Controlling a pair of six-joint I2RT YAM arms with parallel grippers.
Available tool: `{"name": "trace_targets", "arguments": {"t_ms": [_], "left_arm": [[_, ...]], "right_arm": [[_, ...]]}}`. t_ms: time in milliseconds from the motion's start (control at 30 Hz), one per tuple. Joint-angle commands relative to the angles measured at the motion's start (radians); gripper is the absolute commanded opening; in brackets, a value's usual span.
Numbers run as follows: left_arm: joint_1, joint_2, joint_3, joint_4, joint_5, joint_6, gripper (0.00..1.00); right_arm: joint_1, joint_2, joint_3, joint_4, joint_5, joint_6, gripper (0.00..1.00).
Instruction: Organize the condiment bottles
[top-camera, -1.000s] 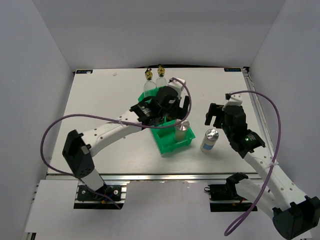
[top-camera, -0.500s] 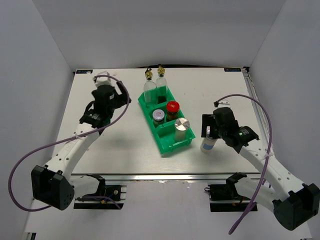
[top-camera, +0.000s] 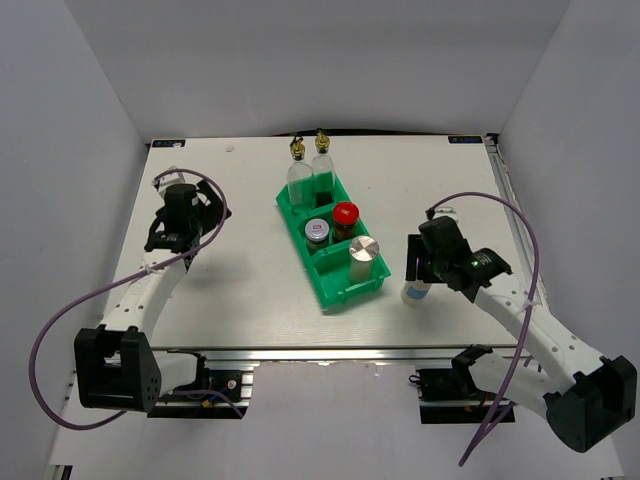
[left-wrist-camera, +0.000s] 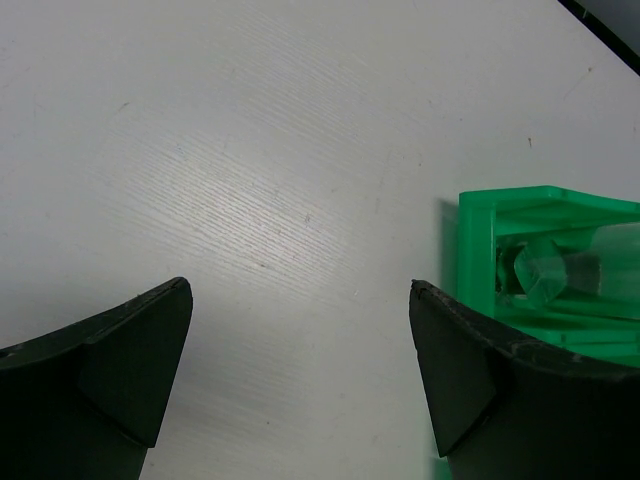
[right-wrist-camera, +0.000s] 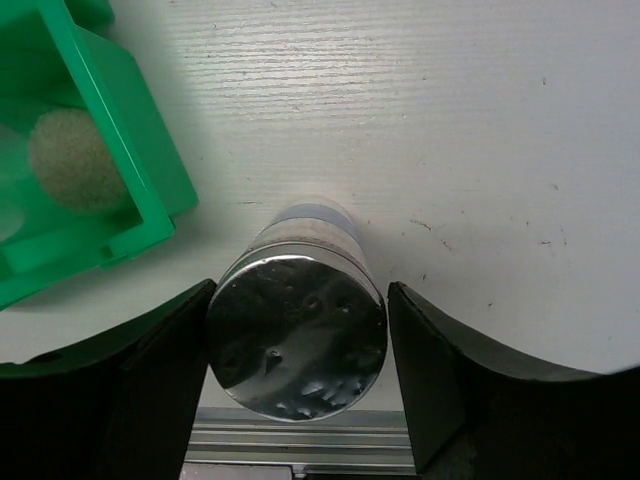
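Left tool (left-wrist-camera: 300, 288): black, two fingers spread wide with only bare surface between them. It holds nothing and hangs left of the tray and well apart from it. Its wrist view catches the tray's end at the right edge.
Desk (top-camera: 250, 295): white, faintly grained top that carries everything listed here.
Green three-compartment plastic tray (top-camera: 345, 292): lies mid-desk at a slant, far end towards the left, near end towards the right.
Left clear glass bottle with gold cap (top-camera: 298, 180): upright in the tray's far compartment.
Right clear glass bottle with gold cap (top-camera: 323, 172): upright in the same compartment, just beside the first.
Small jar with white and purple lid (top-camera: 317, 231): upright in the middle compartment, on its left side.
Dark jar with red lid (top-camera: 345, 213): upright in the middle compartment, just beside the purple-lidded jar, to its right.
White silver-lidded shaker in the tray (top-camera: 364, 250): upright in the near compartment, towards its right side.
White silver-lidded shaker on the desk (right-wrist-camera: 297, 335): upright on the bare desk, outside the tray, just right of its near corner and not touching it.
Right tool (right-wrist-camera: 300, 290): black, two fingers, one on each side of the shaker on the desk. The fingers sit tight to its lid with no gap showing, pinching it. The arm reaches in from the right.
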Motion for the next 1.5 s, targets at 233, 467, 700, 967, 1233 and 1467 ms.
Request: {"name": "trace_targets", "arguments": {"t_ms": [233,467,700,967,1233,1467], "left_arm": [[0.004,-0.084,-0.034,0.031,0.011,0.01,0.98],[0.004,-0.096,-0.05,0.038,0.022,0.01,0.98],[0.004,-0.101,-0.055,0.04,0.023,0.01,0.98],[0.004,-0.104,-0.057,0.046,0.031,0.011,0.98],[0.004,-0.104,-0.058,0.044,0.026,0.013,0.98],[0.004,-0.099,-0.057,0.044,0.031,0.014,0.98]], "right_arm": [[0.005,0.002,0.091,0.002,0.036,0.006,0.25],[0.005,-0.024,0.244,0.135,0.025,-0.087,0.16],[0.072,0.02,0.406,0.353,-0.146,-0.247,0.13],[0.293,0.219,0.564,0.35,-0.32,-0.385,0.12],[0.494,0.429,0.731,0.126,-0.188,-0.417,0.12],[0.508,0.488,0.647,0.089,-0.176,-0.335,0.12]]}}
